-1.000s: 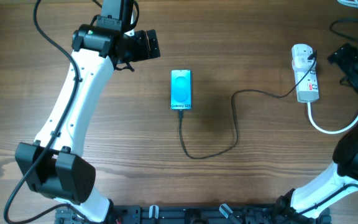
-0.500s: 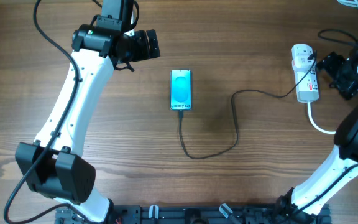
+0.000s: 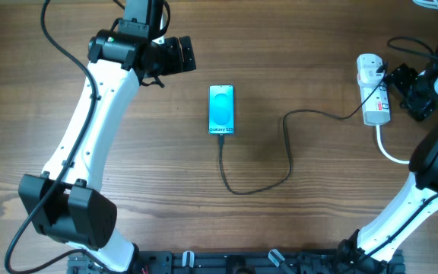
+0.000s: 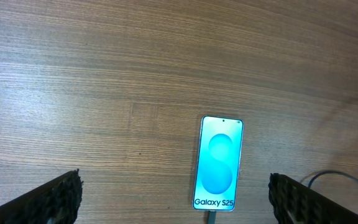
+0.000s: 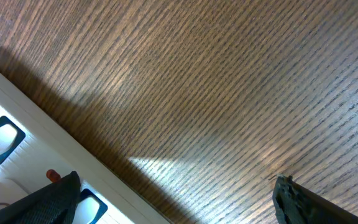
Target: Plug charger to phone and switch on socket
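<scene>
The phone (image 3: 221, 109) lies flat mid-table with its turquoise screen up. The thin black charger cable (image 3: 287, 152) runs from the phone's near end in a loop to the white plug block on the socket (image 3: 373, 99) at the right. In the left wrist view the phone (image 4: 219, 162) has the cable's tip at its bottom edge. My left gripper (image 3: 179, 55) is open and empty, up and left of the phone. My right gripper (image 3: 405, 90) is open, just right of the socket; one finger overlaps the strip (image 5: 17, 149) in the right wrist view.
The socket's thick white lead (image 3: 398, 156) curves from its near end toward my right arm. Black robot wires lie at the top right corner (image 3: 432, 38). A black rail runs along the table's front edge (image 3: 234, 262).
My right gripper has moved left from the table's right edge to just beside the socket. The left arm, phone and cable have not moved.
</scene>
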